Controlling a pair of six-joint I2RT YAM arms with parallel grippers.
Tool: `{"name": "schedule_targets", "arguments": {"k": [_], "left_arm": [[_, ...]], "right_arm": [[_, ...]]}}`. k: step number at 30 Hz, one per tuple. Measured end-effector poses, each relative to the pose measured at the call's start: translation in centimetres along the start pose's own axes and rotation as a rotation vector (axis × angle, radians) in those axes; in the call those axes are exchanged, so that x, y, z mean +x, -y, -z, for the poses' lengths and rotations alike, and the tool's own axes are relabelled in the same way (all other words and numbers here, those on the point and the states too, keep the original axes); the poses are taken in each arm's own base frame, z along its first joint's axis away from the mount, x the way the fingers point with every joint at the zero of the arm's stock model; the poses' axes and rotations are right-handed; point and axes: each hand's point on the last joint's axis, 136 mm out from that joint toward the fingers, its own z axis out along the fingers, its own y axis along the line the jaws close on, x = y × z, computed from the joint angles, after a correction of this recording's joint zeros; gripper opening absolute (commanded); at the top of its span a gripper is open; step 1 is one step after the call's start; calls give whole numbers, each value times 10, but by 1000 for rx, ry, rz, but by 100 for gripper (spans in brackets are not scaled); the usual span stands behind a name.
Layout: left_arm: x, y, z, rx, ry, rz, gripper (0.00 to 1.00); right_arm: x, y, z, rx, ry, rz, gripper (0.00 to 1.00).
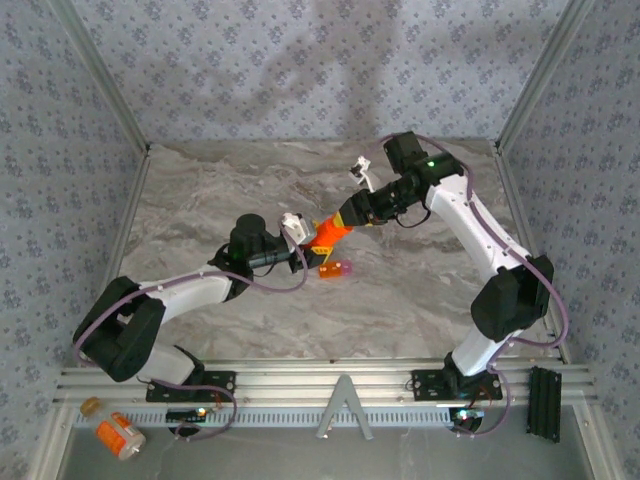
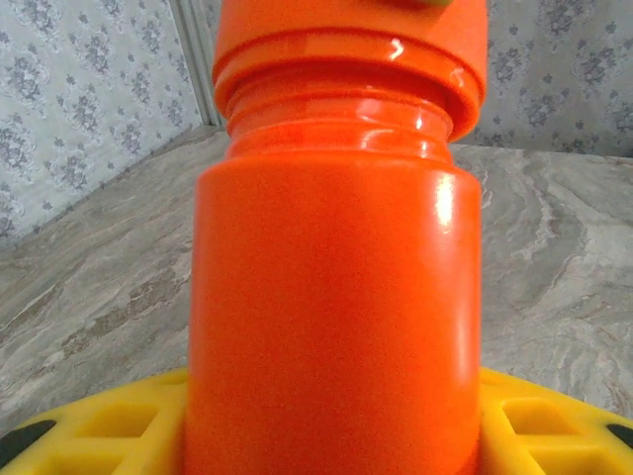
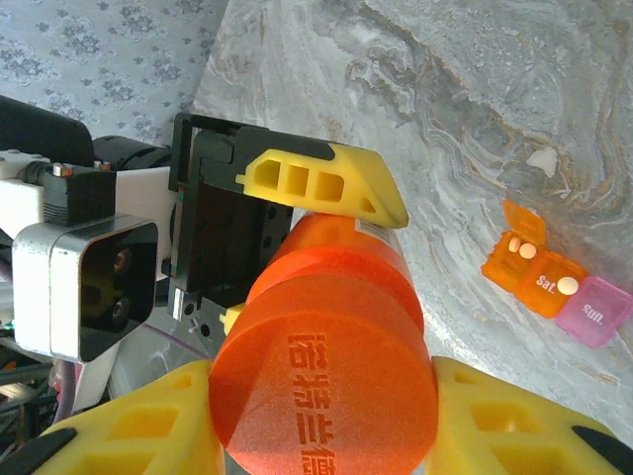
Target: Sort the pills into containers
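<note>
My left gripper (image 2: 331, 435) is clamped on the pill bottle (image 2: 336, 297). In my left wrist view its body fills the middle of the frame from bottom to top. It is a glossy, solid orange cylinder with a ridged neck under a wider collar. My yellow fingers (image 2: 99, 426) press it from both lower corners.

My right gripper (image 3: 326, 416) is closed on the cap (image 3: 321, 386), which sits low and centre in my right wrist view. The cap's flat round top faces the lens and has raised characters moulded into the orange plastic. My yellow pads (image 3: 514, 426) squeeze it from the lower left and lower right. Just behind the cap, mid-frame, one finger of my left gripper lies along the bottle's side.

Farther back, at the right edge of that view, the pill box (image 3: 554, 287) lies on the marble table (image 3: 415, 119), apart from the bottle. It is a short row of orange cells ending in a pink cell marked "Sun.", and one orange flap stands open. White round pills (image 3: 521, 250) show in the orange cells. Beyond the box, a white fleck (image 3: 541, 160) rests on the marble at upper right.

From above, the bottle sits at the centre of the frame, bridging my two grippers, with the pill box just below and to its right.
</note>
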Motion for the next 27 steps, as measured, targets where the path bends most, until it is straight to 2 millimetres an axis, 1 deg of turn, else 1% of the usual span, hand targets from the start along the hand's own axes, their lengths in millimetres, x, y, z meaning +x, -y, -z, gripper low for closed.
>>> {"name": "schedule_targets", "arguments": {"k": [10,18,22,27], "left_arm": [[-6,3,0,30,8,-11,0],[0,3,0,38,-29,-3,0],[2,-3,0,4,-40,-1,0],[12,-13,2,-64,-71,6,0]], "right_arm": [[2,-4,-1,-33,-6,4,37],[4,2,-7,-35,-31,-1,37],[-1,5,-12,-34,-13,-22,37],[-10,12,-22,-37,30,-114,37]]}}
